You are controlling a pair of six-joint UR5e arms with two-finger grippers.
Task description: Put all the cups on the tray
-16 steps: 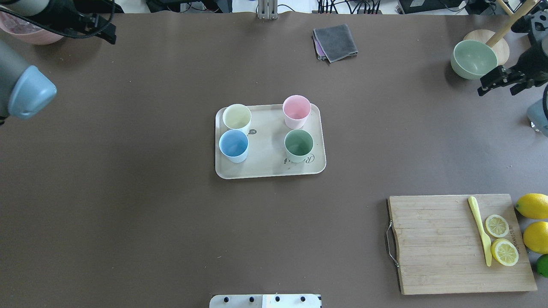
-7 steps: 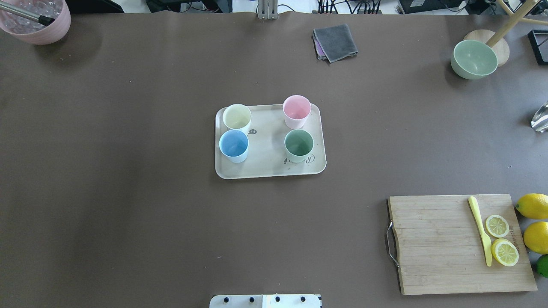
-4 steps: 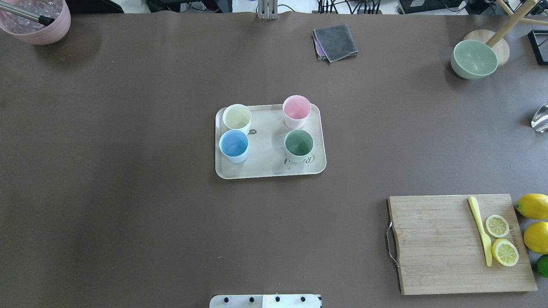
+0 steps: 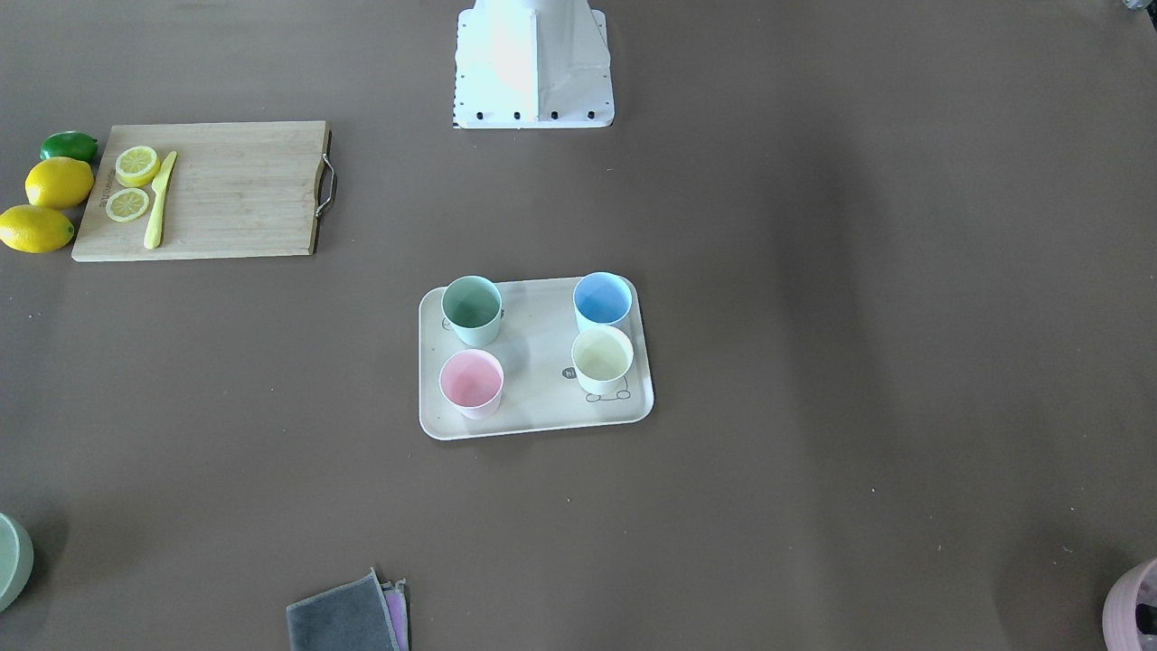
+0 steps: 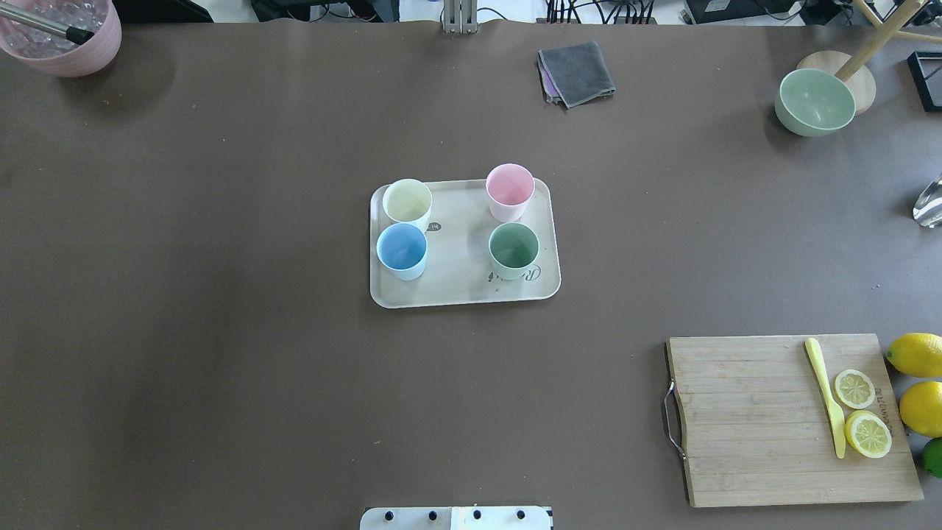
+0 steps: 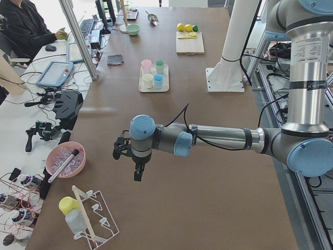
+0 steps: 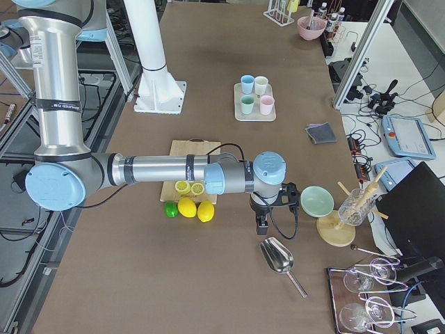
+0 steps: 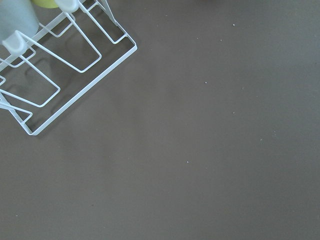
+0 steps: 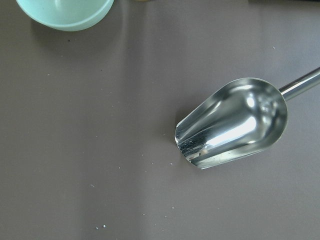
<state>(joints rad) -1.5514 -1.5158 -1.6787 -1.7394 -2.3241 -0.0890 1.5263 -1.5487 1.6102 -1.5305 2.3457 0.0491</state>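
**1. Grippers.** The left gripper hangs over bare table, well apart from the tray, beyond the tray's short end on the robot's left. It appears only in the left side view, with its fingers apart. The right gripper hangs well apart from the tray, beyond the opposite short end. It appears only in the right side view, also with its fingers apart. Neither wrist camera shows a finger, but the left one shows cups on a white rack.

**2. Task status.** Four cups stand inside the tray's rim. A yellow and a pale grey cup show on the white rack, away from the tray. Judgement: placement is not complete and the two cups on the rack are left.

**3. Cup positions on the tray.**
- cream-yellow cup: robot-left half, far corner.
- light blue cup: robot-left half, just beside the cream-yellow cup on its near side. Contact cannot be determined.
- pink cup: robot-right half, at the far rim.
- green cup: robot-right half, nearer the robot, partly covering the script lettering.

**4. Appearance.** Each cup on the tray is upright, mouth up, empty, tapered, handleless and matte. The tray is cream and rectangular, with rounded corners, and lies flat. Its middle strip is bare.
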